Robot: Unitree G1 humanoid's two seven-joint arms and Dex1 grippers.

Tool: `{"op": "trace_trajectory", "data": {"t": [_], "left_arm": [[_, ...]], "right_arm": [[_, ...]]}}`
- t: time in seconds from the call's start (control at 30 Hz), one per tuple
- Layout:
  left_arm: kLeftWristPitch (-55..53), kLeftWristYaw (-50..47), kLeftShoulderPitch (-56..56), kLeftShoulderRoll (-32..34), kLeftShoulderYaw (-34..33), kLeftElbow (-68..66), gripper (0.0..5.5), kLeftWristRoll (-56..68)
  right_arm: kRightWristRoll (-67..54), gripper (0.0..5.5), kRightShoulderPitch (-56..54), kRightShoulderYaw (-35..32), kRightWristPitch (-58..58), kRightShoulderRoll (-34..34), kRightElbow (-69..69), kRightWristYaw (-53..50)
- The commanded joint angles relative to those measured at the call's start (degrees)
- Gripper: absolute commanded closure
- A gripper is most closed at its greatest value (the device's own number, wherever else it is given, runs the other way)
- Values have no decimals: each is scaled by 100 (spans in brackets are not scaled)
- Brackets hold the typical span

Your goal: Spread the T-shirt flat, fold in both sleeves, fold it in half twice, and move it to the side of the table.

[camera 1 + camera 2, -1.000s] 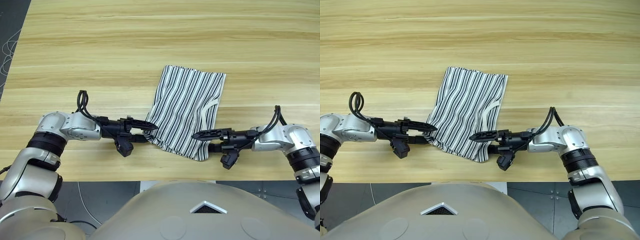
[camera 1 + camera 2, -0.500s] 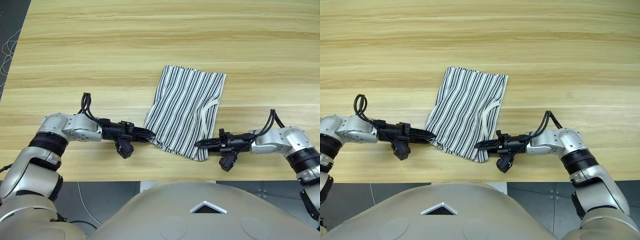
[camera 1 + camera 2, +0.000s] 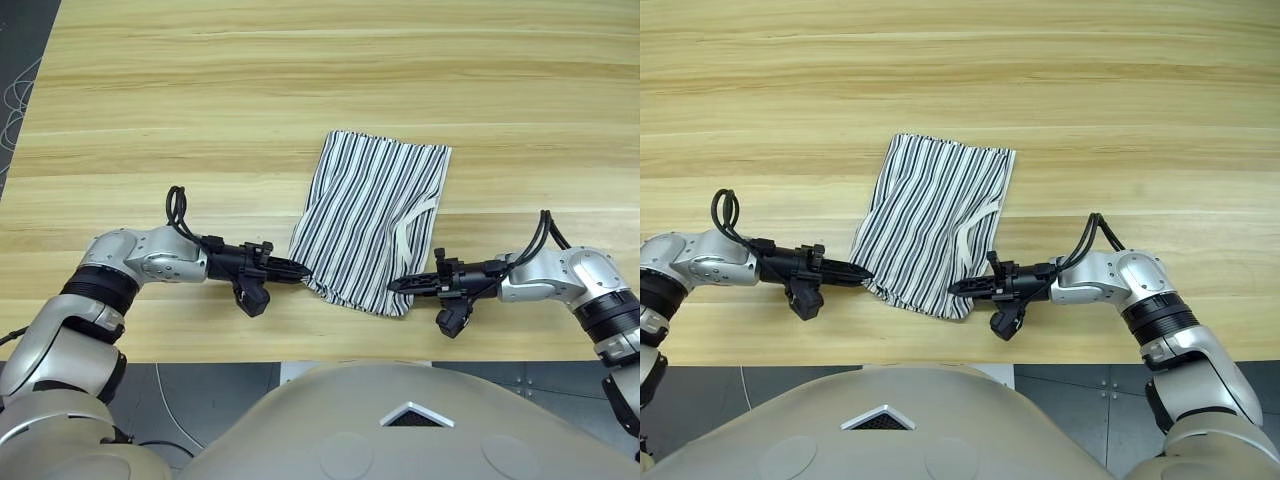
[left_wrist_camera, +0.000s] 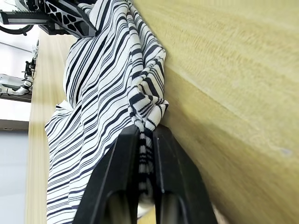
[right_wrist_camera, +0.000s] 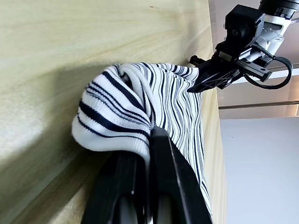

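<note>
The striped shirt [image 3: 372, 220] lies folded on the table [image 3: 300, 80], near the front edge. The left gripper [image 3: 300, 270] pinches its near left corner. The right gripper [image 3: 395, 284] pinches its near right corner, bunching the cloth.

T-shirt [image 3: 372, 220] on table [image 3: 300, 80], centre, close to front edge. Left gripper [image 3: 300, 269] pinches its near left corner; right gripper [image 3: 395, 284] pinches its near right corner.
</note>
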State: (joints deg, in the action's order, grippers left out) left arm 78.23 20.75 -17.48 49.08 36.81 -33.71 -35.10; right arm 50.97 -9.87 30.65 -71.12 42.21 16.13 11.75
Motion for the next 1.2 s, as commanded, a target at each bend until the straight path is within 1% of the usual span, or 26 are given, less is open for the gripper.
{"op": "trace_trajectory", "data": {"t": [0.03, 0.1, 0.23, 0.3, 0.37, 0.43, 0.63, 0.8, 0.9, 1.1, 1.2], "left_arm": [[-783, 755, 117, 97, 276, 692, 527, 1219], [-1708, 1592, 190, 360, 445, 1563, 527, 2095], [-4549, 3638, 413, 1336, 577, 3860, 527, 4253], [-5666, 4185, 441, 1678, 460, 4813, 527, 5136], [-6415, 4507, 421, 1849, 262, 5415, 527, 5676], [-6908, 4744, 401, 1916, 78, 5757, 527, 5898], [-7478, 5040, 614, 1741, -418, 6166, 527, 5784], [-7715, 5240, 779, 1623, -701, 6306, 527, 5731], [-7844, 5417, 897, 1651, -838, 6390, 527, 5712], [-8043, 5780, 973, 1625, -1046, 6335, 527, 5700], [-8223, 5800, 788, 1356, -1211, 6102, 527, 5794]], "right_arm": [[-763, 540, -103, 251, 187, 167, 286, 534], [-1923, 540, -155, 541, 555, 405, 233, 1287], [-4335, 540, -154, 1020, 2076, 1114, -595, 3409], [-5058, 540, -134, 1039, 2816, 1388, -937, 4256], [-5520, 540, -133, 940, 3392, 1534, -1174, 4838], [-5925, 540, -142, 796, 3907, 1587, -1442, 5268], [-6626, 540, 5, 363, 4881, 1480, -2176, 5980], [-7487, 540, 381, 13, 5848, 1689, -3090, 6445], [-7776, 540, 528, -205, 6329, 1721, -3367, 6675], [-8093, 540, 722, -626, 6923, 1566, -3638, 6813], [-7994, 540, 602, -803, 7045, 1292, -3418, 6666]]}}
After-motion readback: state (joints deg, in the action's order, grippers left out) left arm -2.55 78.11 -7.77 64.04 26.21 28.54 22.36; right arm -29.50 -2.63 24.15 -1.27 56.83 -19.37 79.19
